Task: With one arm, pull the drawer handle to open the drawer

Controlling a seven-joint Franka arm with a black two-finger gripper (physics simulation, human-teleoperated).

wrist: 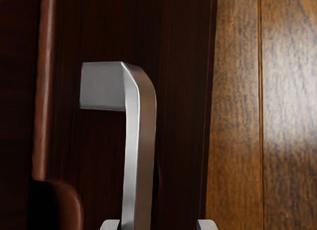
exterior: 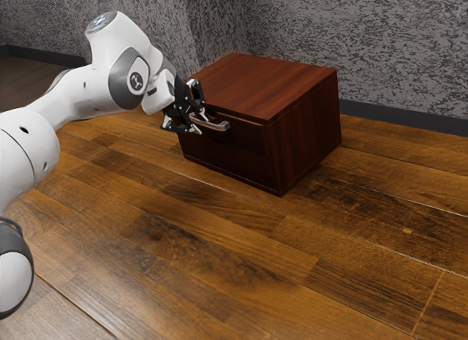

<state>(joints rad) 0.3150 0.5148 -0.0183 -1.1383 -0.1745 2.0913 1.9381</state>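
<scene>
gripper (exterior: pixel 191 119): fingers held apart, nothing clamped | handle (exterior: pixel 212 124): mounted on the drawer (exterior: pixel 245 134) front under the cabinet (exterior: pixel 278 91) top's front edge, straddled at its exterior-view-left end | long axis laid along that edge, crossing the finger gap

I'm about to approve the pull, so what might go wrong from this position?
1. The gripper sits near one end of the handle, not its middle; the pull may twist or slip off.
2. The fingertips stand apart, the handle nearer one; pulling before closing would lose it.
3. The cabinet merely rests on the wooden surface and might slide along.
</scene>
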